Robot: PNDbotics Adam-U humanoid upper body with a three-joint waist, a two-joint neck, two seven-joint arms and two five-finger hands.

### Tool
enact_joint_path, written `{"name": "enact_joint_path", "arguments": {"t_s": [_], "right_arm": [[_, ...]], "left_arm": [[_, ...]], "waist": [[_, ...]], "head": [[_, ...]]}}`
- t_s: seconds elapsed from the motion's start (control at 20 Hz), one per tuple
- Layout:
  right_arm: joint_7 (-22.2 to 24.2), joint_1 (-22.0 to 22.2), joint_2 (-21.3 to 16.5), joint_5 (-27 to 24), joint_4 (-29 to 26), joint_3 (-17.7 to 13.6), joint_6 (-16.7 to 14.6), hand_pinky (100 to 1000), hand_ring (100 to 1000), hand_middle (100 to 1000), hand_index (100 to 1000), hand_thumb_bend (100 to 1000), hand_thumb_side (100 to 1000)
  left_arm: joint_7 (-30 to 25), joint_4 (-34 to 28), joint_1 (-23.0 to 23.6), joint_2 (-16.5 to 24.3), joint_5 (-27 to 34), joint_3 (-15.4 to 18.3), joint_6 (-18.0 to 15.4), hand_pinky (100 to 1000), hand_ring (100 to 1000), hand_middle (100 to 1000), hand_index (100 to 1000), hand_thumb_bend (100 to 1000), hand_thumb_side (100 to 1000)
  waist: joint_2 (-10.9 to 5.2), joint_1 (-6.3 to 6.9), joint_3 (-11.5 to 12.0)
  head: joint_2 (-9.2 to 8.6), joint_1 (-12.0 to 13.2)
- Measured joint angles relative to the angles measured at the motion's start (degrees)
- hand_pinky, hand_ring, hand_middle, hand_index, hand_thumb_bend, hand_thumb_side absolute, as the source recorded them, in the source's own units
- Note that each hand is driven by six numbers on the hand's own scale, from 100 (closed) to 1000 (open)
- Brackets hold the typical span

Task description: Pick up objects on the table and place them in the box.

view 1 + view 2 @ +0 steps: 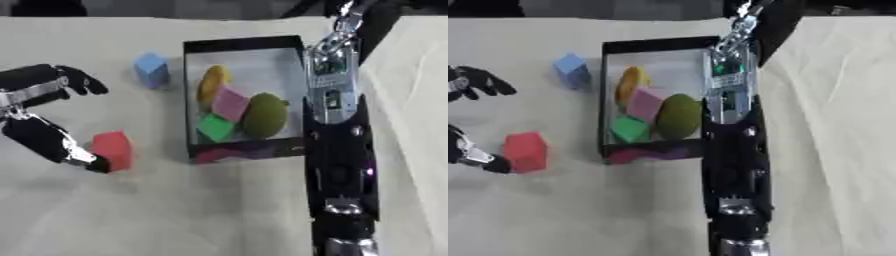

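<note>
The box (243, 47), a black-walled tray with a pale floor, sits on the light surface (175, 210) and serves as the landmark here. Inside it lie a yellow-orange rounded object (213, 82) toward the far left, a pink block (231, 103) near the middle, a green block (214, 127) toward the near left, and an olive-green rounded object (263, 115) on the right.

Left of the box's far corner stands a blue cube (151, 69). Well to the left of the box's near wall sits a red cube (113, 149); the left hand (54, 142) is spread wide around it, one finger over its near left corner, the other fingers apart above.

The right arm (337, 150) stretches along the box's right side; its hand is by the box's far right corner.
</note>
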Motion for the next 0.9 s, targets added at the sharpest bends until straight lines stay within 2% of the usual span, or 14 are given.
{"name": "enact_joint_path", "arguments": {"t_s": [0.65, 0.9], "right_arm": [[-0.2, 0.4, 0.0, -0.9, -0.1, 0.3, -0.2, 822, 735, 742, 817, 100, 726], [-0.3, 0.4, 0.0, -1.2, 0.0, 0.3, -0.3, 822, 735, 742, 817, 100, 728]], "left_arm": [[-2.1, 12.0, -1.4, -4.2, -7.1, -3.8, -3.6, 849, 885, 824, 890, 899, 366], [-2.9, 16.8, -4.0, -7.2, -8.7, -5.3, -7.0, 840, 877, 823, 886, 885, 339]], "waist": [[0.0, 0.0, -0.2], [0.01, 0.0, -0.4]], "head": [[0.0, 0.8], [0.0, 1.0]]}}
